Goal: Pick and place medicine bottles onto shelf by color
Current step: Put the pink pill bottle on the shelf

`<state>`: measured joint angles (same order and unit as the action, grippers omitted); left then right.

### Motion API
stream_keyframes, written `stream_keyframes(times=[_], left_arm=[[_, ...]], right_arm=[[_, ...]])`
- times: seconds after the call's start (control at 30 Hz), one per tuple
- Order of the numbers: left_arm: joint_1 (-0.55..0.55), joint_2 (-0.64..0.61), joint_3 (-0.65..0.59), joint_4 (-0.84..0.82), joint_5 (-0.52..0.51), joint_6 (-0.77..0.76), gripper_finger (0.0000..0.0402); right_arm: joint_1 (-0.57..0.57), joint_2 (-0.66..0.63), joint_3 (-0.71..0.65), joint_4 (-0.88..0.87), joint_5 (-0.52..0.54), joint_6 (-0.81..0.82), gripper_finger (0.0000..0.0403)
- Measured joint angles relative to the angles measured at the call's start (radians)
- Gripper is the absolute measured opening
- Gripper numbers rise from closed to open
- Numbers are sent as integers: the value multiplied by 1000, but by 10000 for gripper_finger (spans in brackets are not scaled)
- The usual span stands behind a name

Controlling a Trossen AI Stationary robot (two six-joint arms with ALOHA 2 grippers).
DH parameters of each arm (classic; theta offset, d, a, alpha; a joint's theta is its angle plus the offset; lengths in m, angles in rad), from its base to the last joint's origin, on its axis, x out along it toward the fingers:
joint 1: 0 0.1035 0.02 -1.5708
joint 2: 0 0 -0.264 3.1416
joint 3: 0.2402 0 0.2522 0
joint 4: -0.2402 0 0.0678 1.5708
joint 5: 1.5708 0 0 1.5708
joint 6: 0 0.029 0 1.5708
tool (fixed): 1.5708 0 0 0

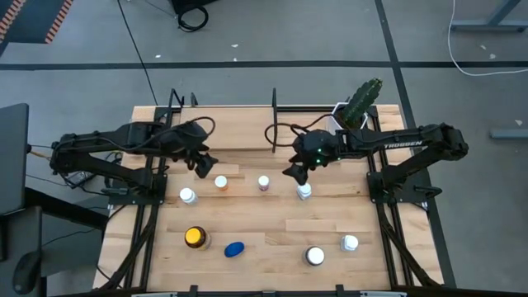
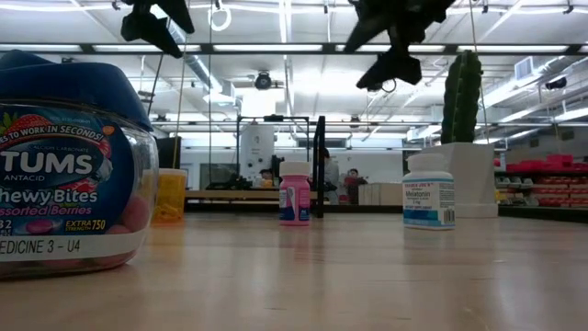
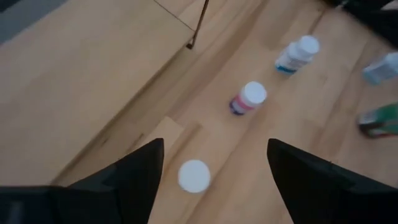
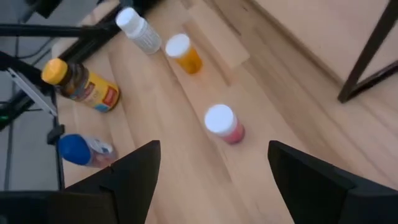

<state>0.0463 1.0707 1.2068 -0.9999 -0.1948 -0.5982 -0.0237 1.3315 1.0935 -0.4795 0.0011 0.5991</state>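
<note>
Left pincer (image 1: 204,167) is held above the surface (image 1: 272,247), jaws spread, nothing gripped; it is positioned just behind the orange bottle (image 1: 221,182), whose white cap is seen between the fingers in the left wrist view (image 3: 194,175).

Right pincer (image 1: 295,172) is also released and empty, held above the surface just behind the white-labelled bottle (image 1: 304,191). In the low view both pincers are seen hanging clear above the bottles, with no contact.

Shelf (image 1: 239,128), a light-wood panel with black rods, is located at the far edge between the arms; no bottle is seen on it.

Bottle layout on the surface:
- White bottle (image 1: 188,195) is found near the left frame, beside the orange one.
- Pink bottle (image 1: 263,182) stands upright in the middle row, between the orange and white-labelled bottles.
- Amber bottle with yellow lid (image 1: 195,238) and the blue Tums bottle (image 1: 234,249) are placed in the near row, left of centre; the Tums bottle stands upright.
- Two more white-capped bottles (image 1: 315,256) (image 1: 350,243) are placed in the near row on the right.

Cactus in white pot (image 1: 361,101) is seen at the far right corner.
</note>
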Motion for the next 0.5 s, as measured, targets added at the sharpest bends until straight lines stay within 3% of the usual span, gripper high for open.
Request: stream_keyframes(times=[0.3,0.5], left_arm=[[0,-36,0,-30,62,41,280],[0,-37,0,-152,69,95,279]], right_arm=[[22,131,11,45,24,-24,304],[48,283,167,24,34,-142,304]])
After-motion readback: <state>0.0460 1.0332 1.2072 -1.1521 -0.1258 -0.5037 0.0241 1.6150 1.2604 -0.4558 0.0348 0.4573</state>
